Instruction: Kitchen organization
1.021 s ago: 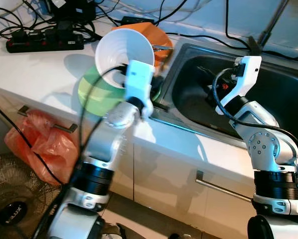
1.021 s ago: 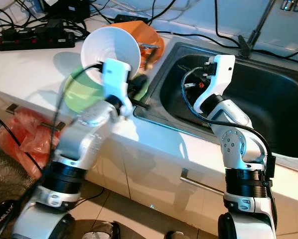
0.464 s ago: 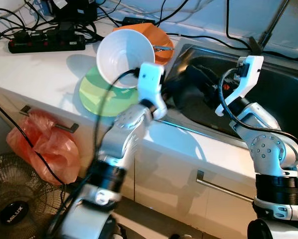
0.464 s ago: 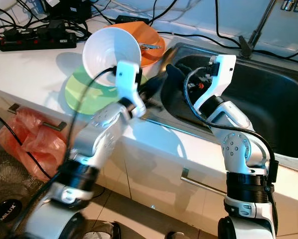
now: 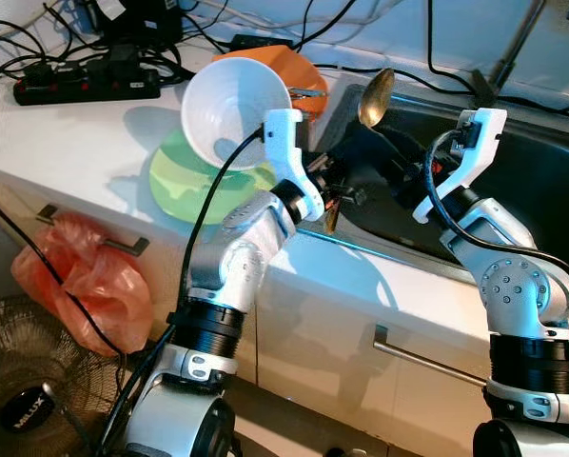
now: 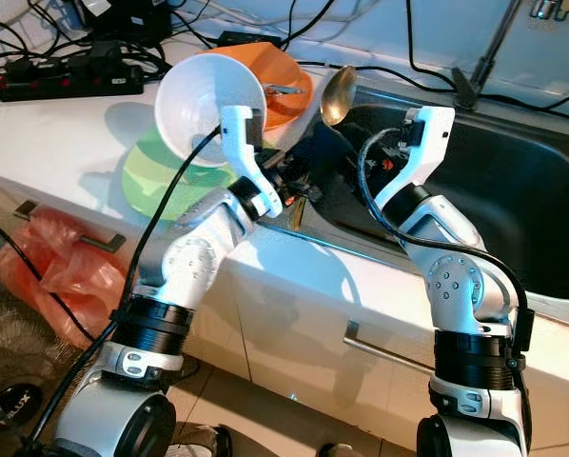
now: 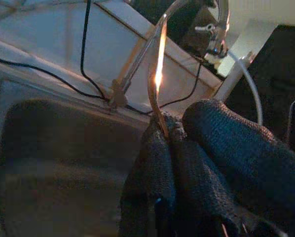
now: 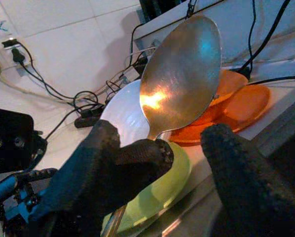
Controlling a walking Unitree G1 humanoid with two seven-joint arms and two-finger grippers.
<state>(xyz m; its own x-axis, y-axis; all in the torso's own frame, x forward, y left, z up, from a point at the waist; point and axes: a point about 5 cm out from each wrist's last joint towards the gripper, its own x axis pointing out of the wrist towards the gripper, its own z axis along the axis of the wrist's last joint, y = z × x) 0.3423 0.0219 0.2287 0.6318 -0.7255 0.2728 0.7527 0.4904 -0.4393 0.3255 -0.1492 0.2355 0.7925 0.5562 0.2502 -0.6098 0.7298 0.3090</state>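
The left gripper is pinching the spoon upright near frame center, over the sink edge. The right gripper is hanging open beside it, so a clumsy handoff is risking a drop.

Left gripper has its black fingers pinched tight on a thin metal spoon handle — it sticks up, catching a bright glint. Behind it sits the dark sink basin and a faucet.
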